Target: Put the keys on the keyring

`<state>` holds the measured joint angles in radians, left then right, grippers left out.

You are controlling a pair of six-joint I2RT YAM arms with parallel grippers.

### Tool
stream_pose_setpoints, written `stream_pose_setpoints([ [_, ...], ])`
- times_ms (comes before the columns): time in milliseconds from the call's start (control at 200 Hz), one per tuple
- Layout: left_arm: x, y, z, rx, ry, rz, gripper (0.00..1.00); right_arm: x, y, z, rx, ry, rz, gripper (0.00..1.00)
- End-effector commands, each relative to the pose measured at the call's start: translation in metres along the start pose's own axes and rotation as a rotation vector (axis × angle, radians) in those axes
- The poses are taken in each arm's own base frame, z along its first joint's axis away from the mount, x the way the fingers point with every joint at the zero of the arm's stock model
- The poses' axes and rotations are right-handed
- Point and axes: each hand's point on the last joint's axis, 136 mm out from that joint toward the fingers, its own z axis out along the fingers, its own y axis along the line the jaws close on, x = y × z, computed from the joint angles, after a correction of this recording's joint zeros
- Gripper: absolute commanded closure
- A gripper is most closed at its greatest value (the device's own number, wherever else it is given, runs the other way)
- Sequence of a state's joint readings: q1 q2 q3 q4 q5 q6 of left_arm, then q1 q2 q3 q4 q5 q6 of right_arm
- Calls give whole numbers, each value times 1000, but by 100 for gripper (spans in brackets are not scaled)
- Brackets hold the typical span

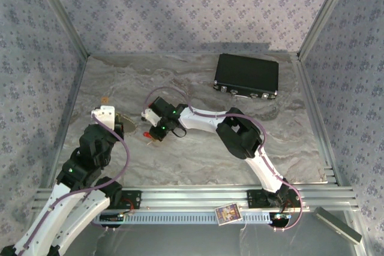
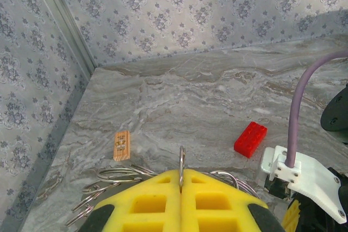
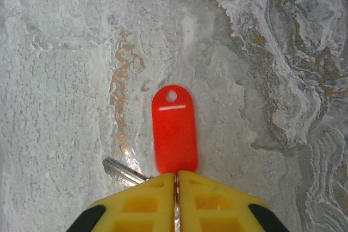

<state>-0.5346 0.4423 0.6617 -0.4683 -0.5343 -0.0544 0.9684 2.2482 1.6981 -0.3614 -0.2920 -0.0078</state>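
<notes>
Overhead, a black box (image 1: 246, 76) sits by the bench's (image 1: 198, 160) far right corner. Left wrist: left gripper (image 2: 182, 180) jaws pinch the thin silvery keyring (image 2: 182, 160) upright near the bottom centre; its other loops spread alongside, with a small brown tag (image 2: 122, 145) and a red block (image 2: 250, 139) beyond. Right wrist: right gripper (image 3: 175, 180) jaws clamp the red-tagged key (image 3: 174, 129) by its ring, its silver blade (image 3: 120, 169) poking left.

Your tabletop (image 1: 198, 166) was grey and marble-veined. On it you had a black box (image 1: 246, 76) at the far right, a red block (image 2: 250, 138) nearer the middle, and a small orange tag (image 2: 121, 145) toward the left wall, while your left gripper held the looped metal keyring up near that tag. The red-tagged key (image 3: 174, 129) lay flat against the tabletop.
</notes>
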Motion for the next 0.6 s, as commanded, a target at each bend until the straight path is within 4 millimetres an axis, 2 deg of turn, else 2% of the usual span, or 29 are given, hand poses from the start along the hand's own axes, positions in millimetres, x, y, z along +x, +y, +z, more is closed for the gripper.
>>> stream_pose_setpoints([
  [0,-14,-1,-1,8,-49,-39,100,-2,-1,-1,-6,10,10,96],
  [60,-14,0,-1,7,-49,-40,100,-4,-1,-5,-4,2,6,100],
  [280,-13,-2,-1,15,-47,-38,100,0,-1,-23,12,-6,8,100],
  [435,-13,-10,0,56,-47,-31,100,25,-5,-42,48,25,30,100],
  [595,-14,-45,2,242,-67,-6,100,62,-11,-69,106,59,73,100],
])
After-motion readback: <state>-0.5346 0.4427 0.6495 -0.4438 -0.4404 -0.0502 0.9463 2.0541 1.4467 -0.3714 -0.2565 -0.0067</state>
